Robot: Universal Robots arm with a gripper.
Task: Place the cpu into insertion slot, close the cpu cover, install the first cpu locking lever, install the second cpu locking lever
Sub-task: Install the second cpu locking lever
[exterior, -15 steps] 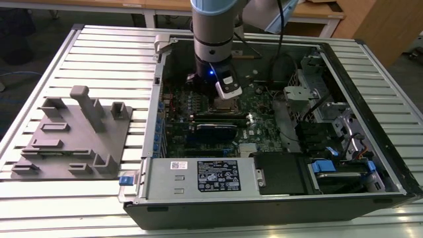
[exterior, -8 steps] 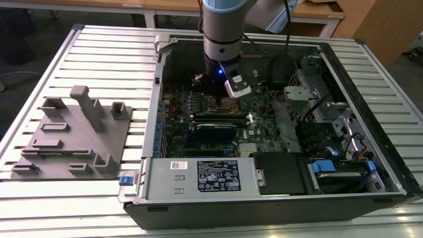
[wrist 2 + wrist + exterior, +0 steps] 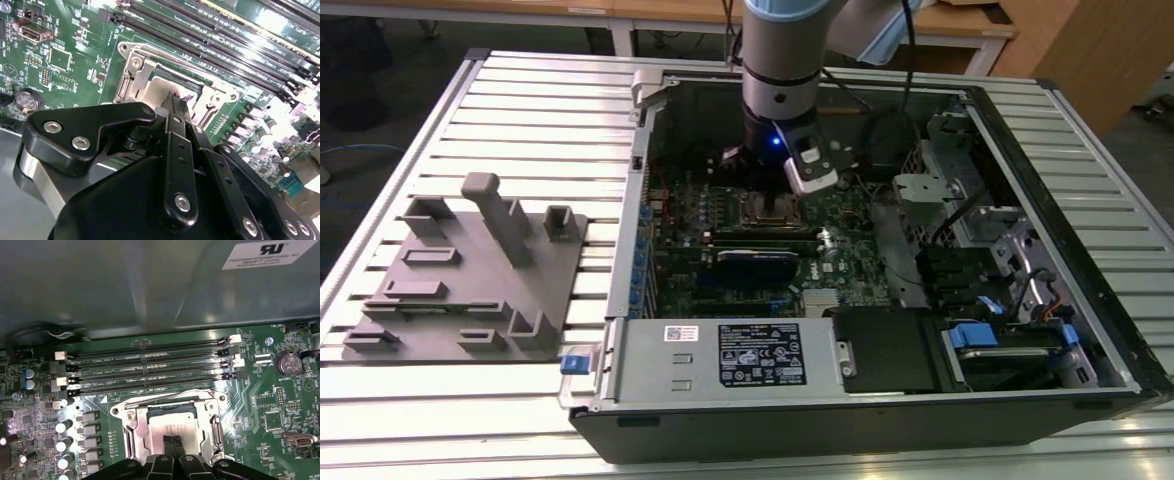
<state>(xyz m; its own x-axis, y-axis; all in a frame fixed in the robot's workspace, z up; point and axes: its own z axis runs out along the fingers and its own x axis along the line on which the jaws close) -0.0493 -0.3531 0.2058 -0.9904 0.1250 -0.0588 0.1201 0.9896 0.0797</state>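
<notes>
The hand (image 3: pixel 173 446) is positioned directly over the insertion slot (image 3: pixel 172 427) on the green motherboard (image 3: pixel 280 405), its two black fingertips (image 3: pixel 169 442) drawn narrow, close together, with their ends at the pale square in the socket's middle. That pale silver-grey square is judged to be the cpu (image 3: pixel 170 429); it is not pinched between the fingertips but already seated on the socket bed. In the second wrist view the same fingertips (image 3: pixel 176 107) are seen low inside the silvery socket frame (image 3: pixel 137 67), with the long black memory slots (image 3: pixel 215 37) just beside the socket. In the exterior view the arm (image 3: pixel 781 60) is seen standing upright inside the open computer case (image 3: pixel 1067 200), over the socket (image 3: pixel 770 208) at the far middle of the board. A grey fixture plate (image 3: pixel 460 285) lies on the slatted tabletop (image 3: pixel 534 100) to the exterior view's left of the case.

The step in hand is judged to be the closing and locking of the cpu cover. For a sound result the chip should be kept level and square to the socket rim, and the cover pressed down without side force and locked only when flat. The cpu cover cannot be made out apart from the socket frame.
</notes>
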